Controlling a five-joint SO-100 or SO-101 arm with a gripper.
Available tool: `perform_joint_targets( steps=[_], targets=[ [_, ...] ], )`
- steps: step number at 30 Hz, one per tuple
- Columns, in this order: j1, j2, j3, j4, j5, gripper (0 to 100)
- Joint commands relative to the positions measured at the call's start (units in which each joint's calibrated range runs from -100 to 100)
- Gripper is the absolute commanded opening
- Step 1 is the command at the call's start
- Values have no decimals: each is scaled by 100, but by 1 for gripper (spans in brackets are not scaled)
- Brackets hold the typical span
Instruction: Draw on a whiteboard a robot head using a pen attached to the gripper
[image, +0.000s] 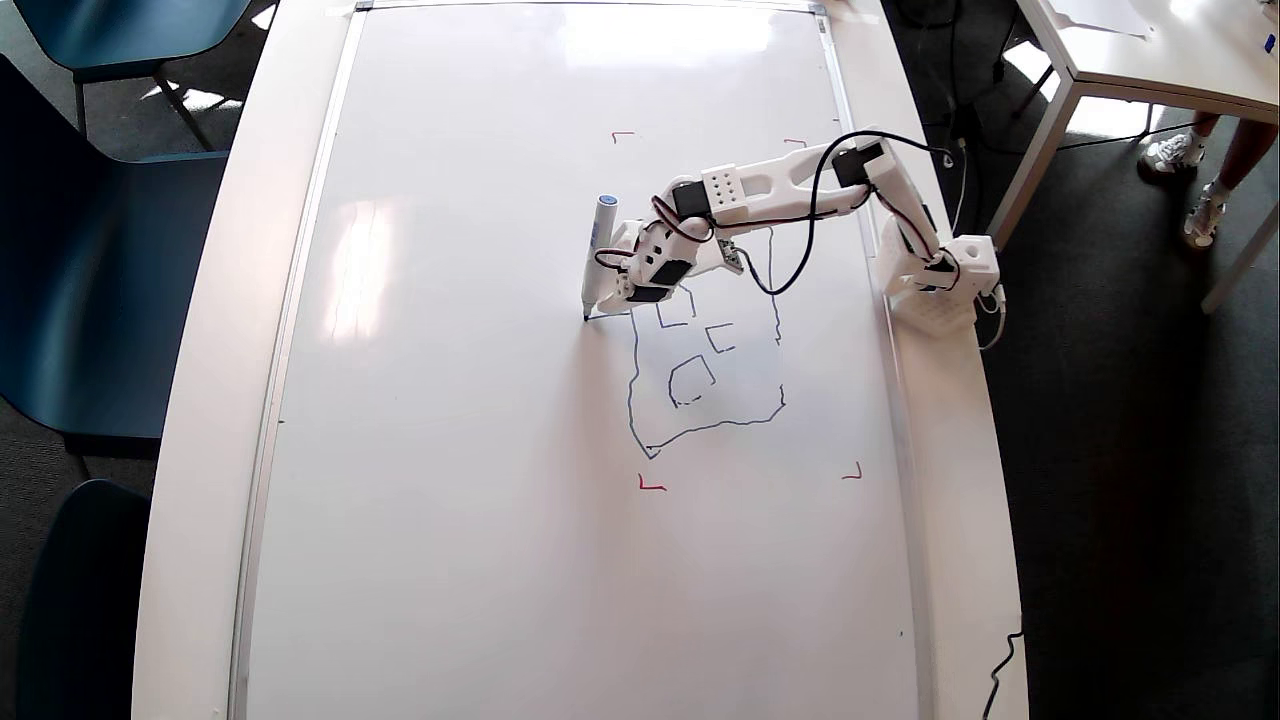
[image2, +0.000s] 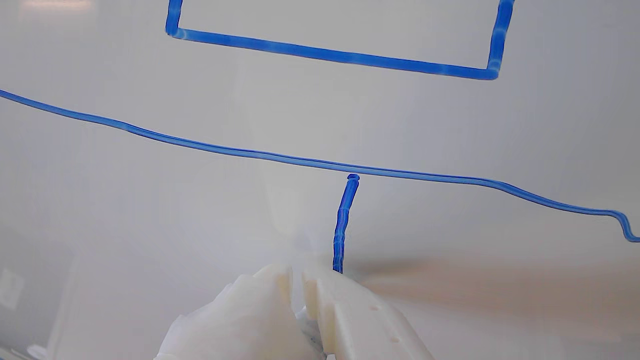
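The whiteboard fills most of the overhead view. On it is the robot head, a wobbly dark-blue outline with small squares inside. My gripper is at the drawing's upper left corner, with the pen upright at its end. The pen's dark tip touches the board at the left end of a short stroke. In the wrist view the white fingers of the gripper are pressed nearly together. A short blue stroke runs from them up to a long blue line. The pen itself is hidden there.
Red corner marks frame the drawing area. The arm's base is clamped at the board's right edge, with a black cable looping over the drawing. Blue chairs stand to the left; a white table and someone's feet are at the upper right.
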Motion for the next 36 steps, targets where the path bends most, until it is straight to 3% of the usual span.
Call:
perform_joint_targets(
  steps=[1, 8, 12, 23, 36],
  targets=[
    [-128, 59, -134, -16, -9, 1],
    [-334, 92, -152, -60, -20, 1],
    [-386, 378, -189, -676, -122, 1],
    [42, 688, -815, -729, 104, 1],
    [182, -75, -152, 314, 189, 1]
  ],
)
